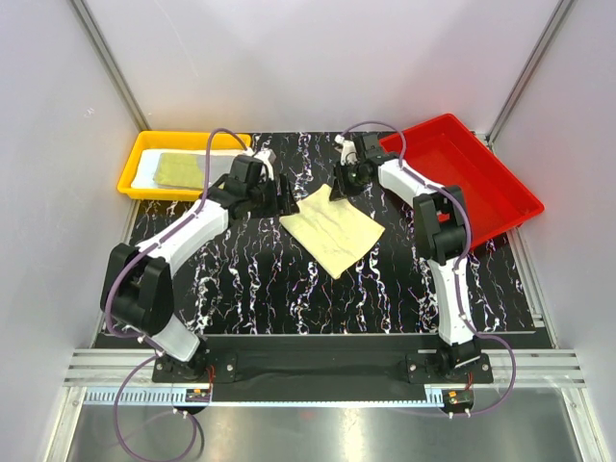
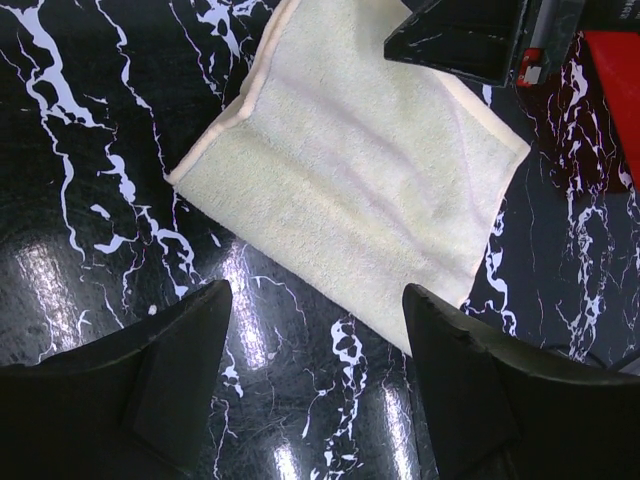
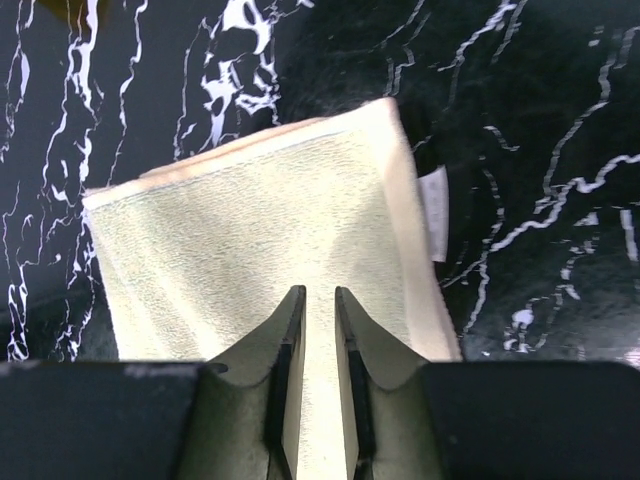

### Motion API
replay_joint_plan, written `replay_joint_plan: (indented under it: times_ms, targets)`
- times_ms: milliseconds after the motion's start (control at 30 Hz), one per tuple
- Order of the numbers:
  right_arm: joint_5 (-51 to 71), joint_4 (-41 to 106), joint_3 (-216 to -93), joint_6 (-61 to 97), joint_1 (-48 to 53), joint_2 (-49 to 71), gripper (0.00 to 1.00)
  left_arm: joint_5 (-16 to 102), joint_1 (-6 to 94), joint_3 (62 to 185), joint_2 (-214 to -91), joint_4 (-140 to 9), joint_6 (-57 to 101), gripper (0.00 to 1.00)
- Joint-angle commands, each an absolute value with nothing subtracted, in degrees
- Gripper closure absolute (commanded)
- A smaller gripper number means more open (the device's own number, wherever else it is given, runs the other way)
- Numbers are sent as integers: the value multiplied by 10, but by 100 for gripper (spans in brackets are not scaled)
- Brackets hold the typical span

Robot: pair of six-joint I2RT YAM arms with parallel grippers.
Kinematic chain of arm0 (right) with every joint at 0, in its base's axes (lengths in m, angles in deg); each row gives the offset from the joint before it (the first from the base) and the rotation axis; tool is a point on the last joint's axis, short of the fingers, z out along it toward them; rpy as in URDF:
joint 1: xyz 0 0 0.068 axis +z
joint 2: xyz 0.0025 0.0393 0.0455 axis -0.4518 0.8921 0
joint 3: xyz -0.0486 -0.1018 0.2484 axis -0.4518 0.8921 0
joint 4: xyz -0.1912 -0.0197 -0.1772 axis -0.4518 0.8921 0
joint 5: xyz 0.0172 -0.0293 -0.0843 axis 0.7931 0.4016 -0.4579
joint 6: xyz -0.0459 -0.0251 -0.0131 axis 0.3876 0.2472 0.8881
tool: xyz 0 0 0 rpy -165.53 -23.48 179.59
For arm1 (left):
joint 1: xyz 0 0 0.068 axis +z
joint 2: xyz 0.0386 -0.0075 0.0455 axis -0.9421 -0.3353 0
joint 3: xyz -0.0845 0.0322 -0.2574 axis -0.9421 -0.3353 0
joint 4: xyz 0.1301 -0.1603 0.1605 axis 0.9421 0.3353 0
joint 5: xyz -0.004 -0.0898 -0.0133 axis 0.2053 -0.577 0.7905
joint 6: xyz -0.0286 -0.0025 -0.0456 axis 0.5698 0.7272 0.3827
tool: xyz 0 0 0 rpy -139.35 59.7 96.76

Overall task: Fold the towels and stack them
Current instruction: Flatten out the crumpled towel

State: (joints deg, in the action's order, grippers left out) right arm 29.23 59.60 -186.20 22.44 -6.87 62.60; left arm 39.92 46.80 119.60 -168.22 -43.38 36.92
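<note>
A pale yellow towel lies flat on the black marbled mat, turned like a diamond. My right gripper is down at its far corner; in the right wrist view the jaws stand narrowly apart with the towel flat beneath them, not shut on it. A small white label sticks out from the towel's edge. My left gripper hovers open just off the towel's left edge; in the left wrist view its fingers frame bare mat beside the towel.
A yellow tray at the back left holds an olive-yellow towel lying on a paler one. A red tray sits at the back right. White walls and metal frame posts close in the mat's sides.
</note>
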Motion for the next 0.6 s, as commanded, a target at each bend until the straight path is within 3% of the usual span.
replay_joint_plan:
  times_ms: [0,200,333,567]
  targets:
    - [298,589,-1860,218,-59,591,75,397,469,1187,-1650,-438,359,25]
    - [299,597,-1852,214,-58,578,70,420,469,1193,-1673,-464,332,25]
    - [264,611,-1815,210,-52,539,69,467,474,1295,-1765,-446,258,28]
    - [215,609,-1713,221,-52,402,66,375,482,1400,-1909,-443,161,32]
